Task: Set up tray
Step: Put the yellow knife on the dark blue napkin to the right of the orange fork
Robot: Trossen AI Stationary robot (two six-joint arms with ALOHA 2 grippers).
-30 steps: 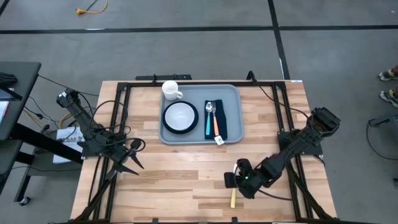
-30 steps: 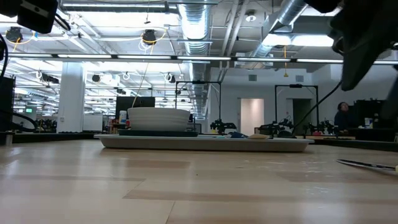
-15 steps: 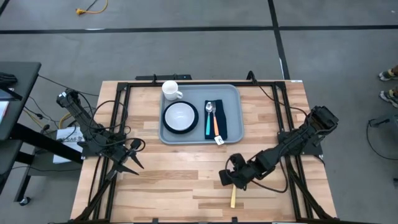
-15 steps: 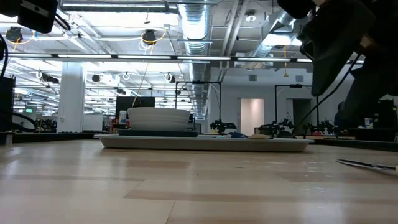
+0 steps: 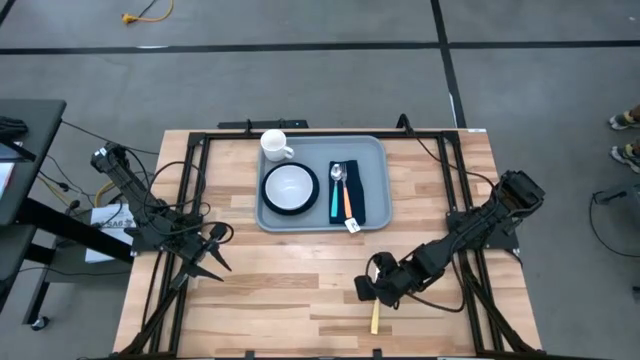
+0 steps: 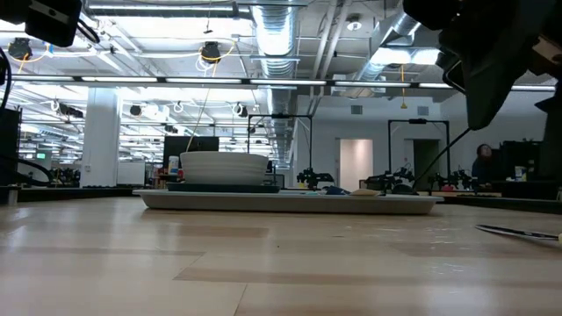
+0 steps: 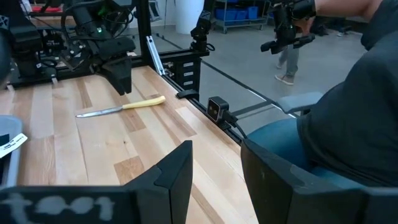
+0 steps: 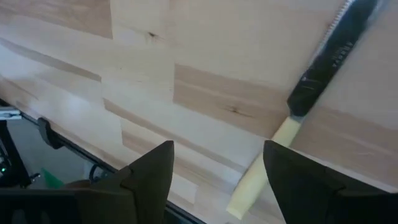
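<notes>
The light grey-blue tray (image 5: 372,150) lies at the table's far middle and shows as a low slab in the low view (image 6: 290,202). On it stand a white mug (image 5: 275,146), a white bowl (image 5: 290,186) on a dark plate, and a dark napkin (image 5: 357,190) carrying a teal-handled spoon and an orange-handled utensil. A yellow-handled knife (image 5: 375,318) lies on the wood near the near edge. My right gripper (image 5: 372,290) hovers open above the knife; in the right wrist view (image 8: 217,180) the handle (image 8: 261,180) shows between its fingers, farther off. My left gripper (image 5: 205,255) waits open at the table's left.
Bare wood lies between the tray and the knife (image 7: 121,109). Black frame rails run along the table's left, right and far sides (image 5: 190,200). A small white tag (image 5: 352,226) lies at the tray's near rim. A person sits just beyond the near edge (image 7: 348,124).
My right gripper swung toward the table's left over the knife, then eased a little back toward the right, staying open and above the table. The knife and the tray's things have not moved.
</notes>
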